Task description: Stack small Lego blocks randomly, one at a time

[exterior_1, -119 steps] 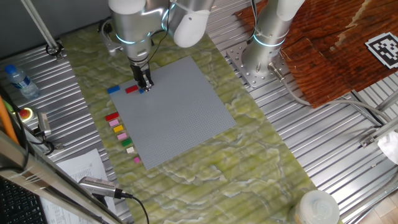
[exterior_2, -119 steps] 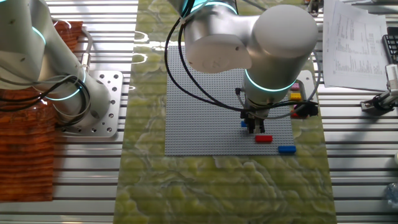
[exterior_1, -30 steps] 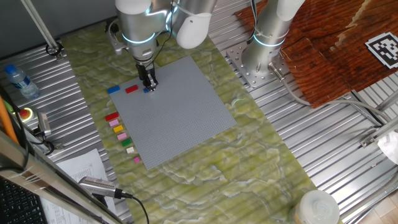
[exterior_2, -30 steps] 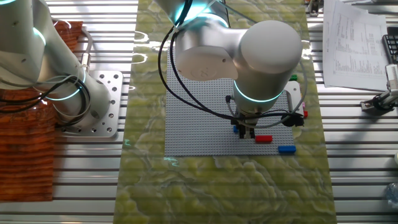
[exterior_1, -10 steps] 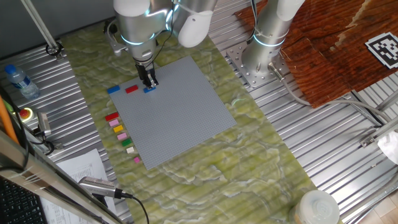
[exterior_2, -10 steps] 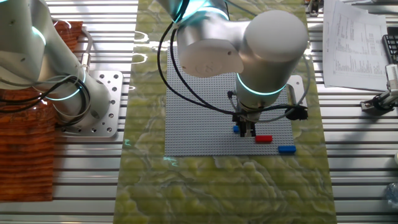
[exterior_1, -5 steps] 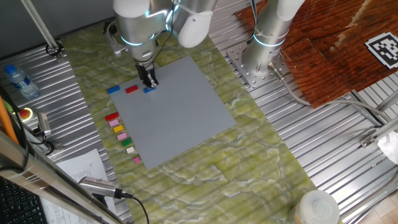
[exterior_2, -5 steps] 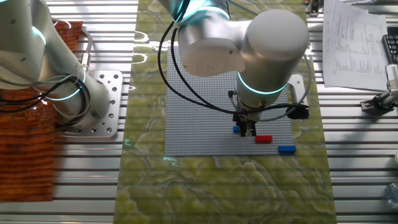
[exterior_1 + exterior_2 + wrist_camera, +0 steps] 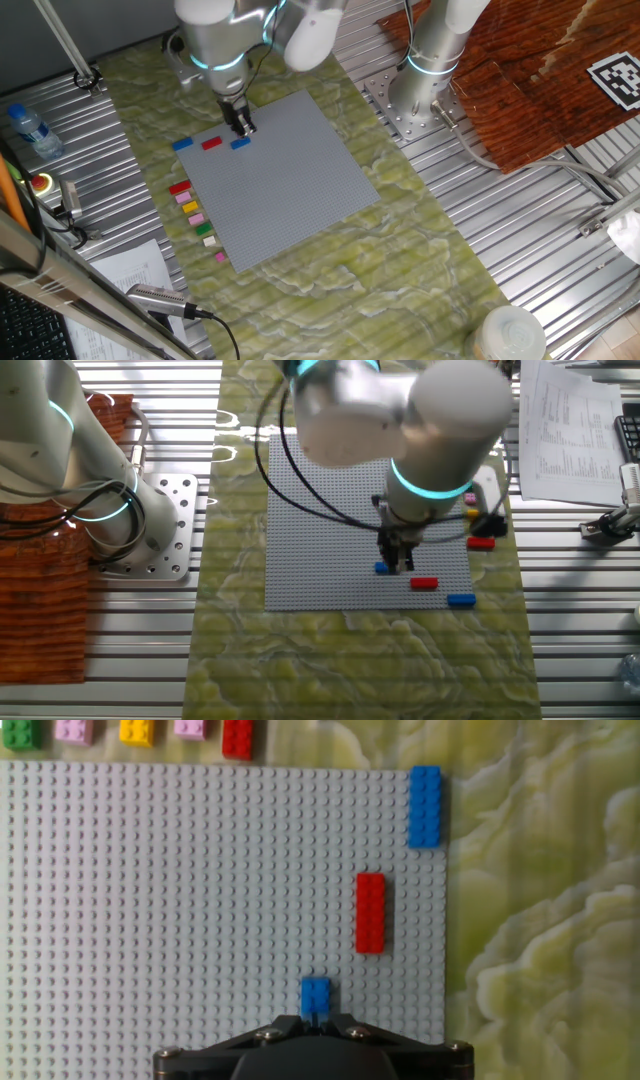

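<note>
A small blue block [image 9: 240, 143] sits on the grey baseplate [image 9: 290, 190] near its far left edge; it also shows in the other fixed view [image 9: 381, 568] and in the hand view [image 9: 316, 994]. My gripper [image 9: 244, 126] hangs just above it, jaws slightly open and holding nothing; in the hand view the fingertips [image 9: 288, 1023] frame the block from above. A long red block [image 9: 370, 912] and a long blue block [image 9: 424, 807] lie on the plate beside it. Red [image 9: 179, 187], yellow [image 9: 186, 198], pink and cream blocks lie in a row off the plate's left edge.
A second arm's base [image 9: 425, 70] stands on a metal plate at the far right of the baseplate. A water bottle [image 9: 30, 130], papers [image 9: 570, 430] and a handheld tool [image 9: 160, 298] lie around the green mat [image 9: 400, 270].
My gripper has risen off the small blue block, which stays on the baseplate. Over the earlier frames it was low over that block, pressing it at that spot.
</note>
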### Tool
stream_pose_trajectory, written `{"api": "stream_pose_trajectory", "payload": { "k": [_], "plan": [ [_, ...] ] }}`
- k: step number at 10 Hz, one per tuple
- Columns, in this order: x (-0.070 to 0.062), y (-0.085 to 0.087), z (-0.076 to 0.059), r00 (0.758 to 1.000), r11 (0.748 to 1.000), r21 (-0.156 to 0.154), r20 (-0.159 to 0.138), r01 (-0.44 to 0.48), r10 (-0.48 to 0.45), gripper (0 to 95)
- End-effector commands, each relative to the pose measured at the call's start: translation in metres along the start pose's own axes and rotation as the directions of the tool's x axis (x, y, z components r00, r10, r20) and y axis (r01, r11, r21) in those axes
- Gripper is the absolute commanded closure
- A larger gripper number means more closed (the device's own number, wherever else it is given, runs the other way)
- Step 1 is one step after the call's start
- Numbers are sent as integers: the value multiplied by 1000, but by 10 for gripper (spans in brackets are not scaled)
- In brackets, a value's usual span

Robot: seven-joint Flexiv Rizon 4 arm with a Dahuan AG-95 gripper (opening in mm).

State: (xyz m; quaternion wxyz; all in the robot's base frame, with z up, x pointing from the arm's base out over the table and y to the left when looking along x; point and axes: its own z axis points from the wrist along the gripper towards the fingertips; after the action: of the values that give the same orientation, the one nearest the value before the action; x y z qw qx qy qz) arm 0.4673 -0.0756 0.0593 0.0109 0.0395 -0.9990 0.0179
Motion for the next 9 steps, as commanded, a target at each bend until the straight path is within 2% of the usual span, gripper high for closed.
{"api": "stream_pose_trajectory", "payload": {
  "k": [1, 4, 6, 9],
  "plan": [
    [-4, 2, -2, 1000, 1000, 0, 2, -12, 12, 950],
    [-2, 5, -10, 1000, 1000, -3, 15, -25, 25, 950],
    [-2, 6, -12, 999, 1000, -7, 46, -20, 21, 950],
    [-1, 7, -15, 998, 999, -21, 62, -24, 25, 950]
  ]
}}
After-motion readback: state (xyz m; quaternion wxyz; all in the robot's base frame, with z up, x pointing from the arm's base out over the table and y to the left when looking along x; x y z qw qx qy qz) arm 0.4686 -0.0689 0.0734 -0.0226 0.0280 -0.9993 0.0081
